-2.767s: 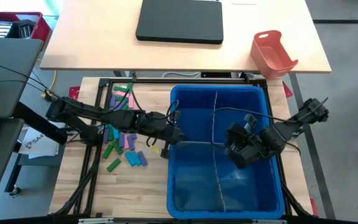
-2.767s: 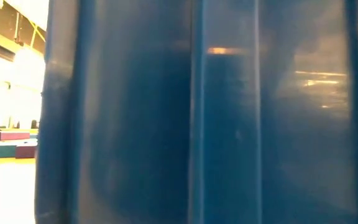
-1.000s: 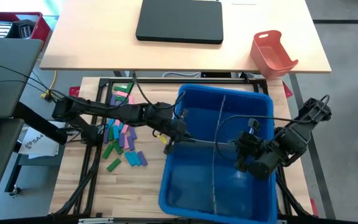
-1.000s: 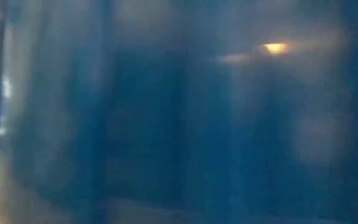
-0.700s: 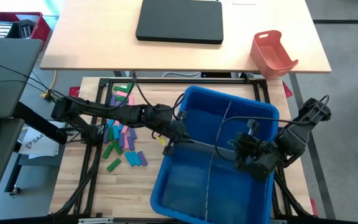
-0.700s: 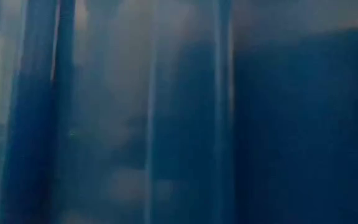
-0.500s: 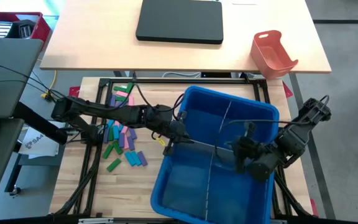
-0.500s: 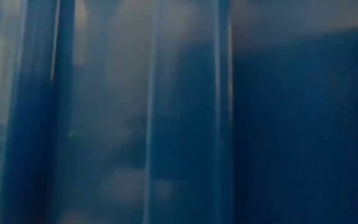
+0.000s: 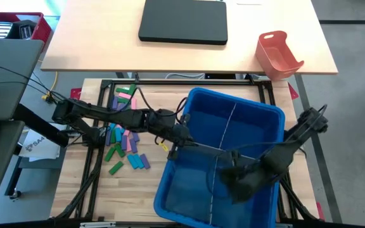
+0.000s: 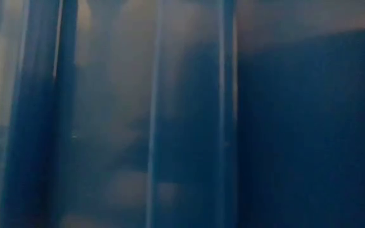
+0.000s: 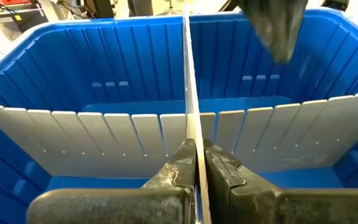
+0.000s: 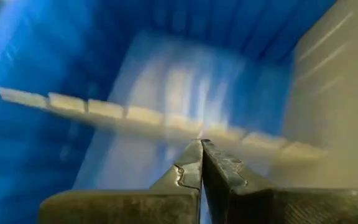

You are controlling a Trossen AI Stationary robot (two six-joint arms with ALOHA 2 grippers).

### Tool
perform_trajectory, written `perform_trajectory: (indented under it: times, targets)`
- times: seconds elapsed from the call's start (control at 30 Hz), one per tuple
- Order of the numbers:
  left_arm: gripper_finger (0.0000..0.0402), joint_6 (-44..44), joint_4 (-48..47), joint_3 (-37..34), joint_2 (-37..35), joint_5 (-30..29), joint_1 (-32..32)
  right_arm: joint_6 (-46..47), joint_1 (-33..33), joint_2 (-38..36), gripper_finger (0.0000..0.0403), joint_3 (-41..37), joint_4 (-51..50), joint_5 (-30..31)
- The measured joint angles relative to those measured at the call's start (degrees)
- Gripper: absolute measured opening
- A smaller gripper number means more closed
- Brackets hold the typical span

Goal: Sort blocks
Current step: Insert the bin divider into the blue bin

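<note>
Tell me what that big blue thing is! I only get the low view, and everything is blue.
Observer: It's the wall of a blue bin standing right in front of that camera.
Operator: Where are the blocks?
Observer: The blocks lie on the table to the left of the bin. I see none inside it.
Operator: What's the left gripper doing?
Observer: The left gripper is shut on the edge of the grey divider inside the bin.
Operator: And the right one?
Observer: The right gripper is inside the bin too, shut and holding nothing.
</note>
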Motion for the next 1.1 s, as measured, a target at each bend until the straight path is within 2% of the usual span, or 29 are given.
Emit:
perform_trajectory:
  times: [0.23, 0.37, 0.43, 0.6, 0.8, 0.9, 1.1]
  targets:
    - [0.0007, -0.09, 0.12, -0.04, 0.11, -0.44, -0.34, 1.12, 0.06, 6.11, 0.0, 0.32, -2.68, 4.48]
    - [0.0007, -0.57, -1.11, -0.46, 0.52, -0.08, -0.35, 4.07, -0.24, 8.17, 0.0, -0.5, -3.05, -1.93]
    - [0.0007, -0.56, -0.74, -0.37, 0.43, -0.46, -0.49, 5.28, -0.24, 7.33, 0.0, -0.22, -4.4, -1.83]
    - [0.0007, -0.56, -0.33, -0.35, 0.43, -0.55, -0.51, 8.67, 1.14, 5.11, 0.0, -0.1, -9.03, 4.74]
    - [0.0007, -0.19, -0.98, -0.17, 0.35, -0.56, -0.83, 8.57, 3.82, 1.93, 0.0, 3.54, -9.8, 13.5]
    - [0.0007, 0.86, -1.18, -0.15, -0.42, -2.35, -1.4, 7.46, 4.76, 1.85, 0.0, 4.96, -10.04, 17.0]
    - [0.0007, 1.54, -1.87, -0.04, -4.26, -4.34, -1.56, 7.1, 4.9, 1.64, 0.0, 5.8, -10.06, 18.05]
